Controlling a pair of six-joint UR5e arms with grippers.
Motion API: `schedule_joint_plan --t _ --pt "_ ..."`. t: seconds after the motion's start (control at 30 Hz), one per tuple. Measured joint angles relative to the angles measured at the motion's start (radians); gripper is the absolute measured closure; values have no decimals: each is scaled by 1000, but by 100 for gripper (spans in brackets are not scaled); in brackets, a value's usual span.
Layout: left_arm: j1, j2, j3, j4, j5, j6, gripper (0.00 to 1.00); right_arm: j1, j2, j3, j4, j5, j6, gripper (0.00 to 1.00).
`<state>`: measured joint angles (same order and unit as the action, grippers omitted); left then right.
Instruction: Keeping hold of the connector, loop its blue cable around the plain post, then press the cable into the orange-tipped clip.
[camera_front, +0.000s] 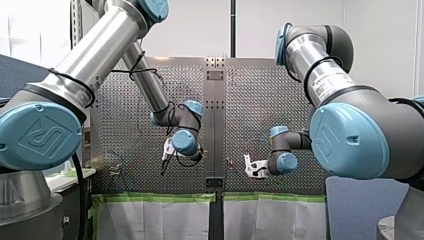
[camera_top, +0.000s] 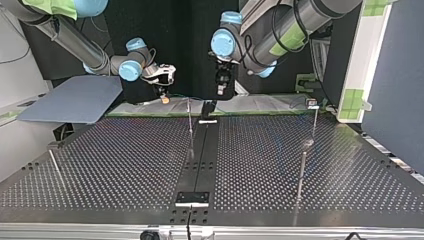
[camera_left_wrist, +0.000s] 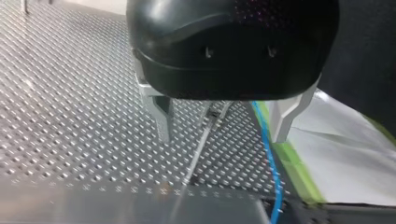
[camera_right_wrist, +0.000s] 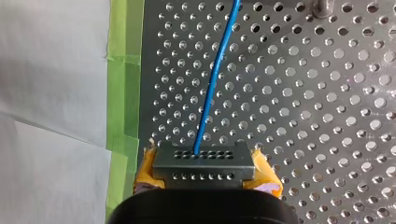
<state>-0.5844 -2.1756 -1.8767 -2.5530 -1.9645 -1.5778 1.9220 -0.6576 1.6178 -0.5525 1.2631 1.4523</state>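
Within right hand (camera_right_wrist: 205, 173), connector (camera_right_wrist: 204, 164) held crosswise, blue cable (camera_right_wrist: 215, 77) pointing ahead

Our left gripper (camera_left_wrist: 222, 135) points downward, metal fingers (camera_left_wrist: 162, 119) spread wide apart; our right gripper (camera_right_wrist: 205, 179), wrist turned inward, clamps its yellow pads (camera_right_wrist: 148, 169) on the connector (camera_right_wrist: 203, 158).

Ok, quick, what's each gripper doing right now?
Left gripper: open, holding nothing.
Right gripper: closed on the connector, blue cable running out of it.
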Motion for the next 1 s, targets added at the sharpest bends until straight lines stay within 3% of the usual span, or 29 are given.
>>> schedule_joint_plan --t 0.23,0.43,0.8,1.0 --pt "-2 -10 38 30 67 -17 0 0 0 0 0 -1 3 100" --pt "-8 -60 81 23 124 -53 0 -1 0 0 2 -1 4 100" --pt "-16 -163 170 21 163 -95 0 -2 0 -1 3 -1 4 100" --pt "-22 -218 211 -3 153 -104 0 -1 0 -1 0 -1 4 100"
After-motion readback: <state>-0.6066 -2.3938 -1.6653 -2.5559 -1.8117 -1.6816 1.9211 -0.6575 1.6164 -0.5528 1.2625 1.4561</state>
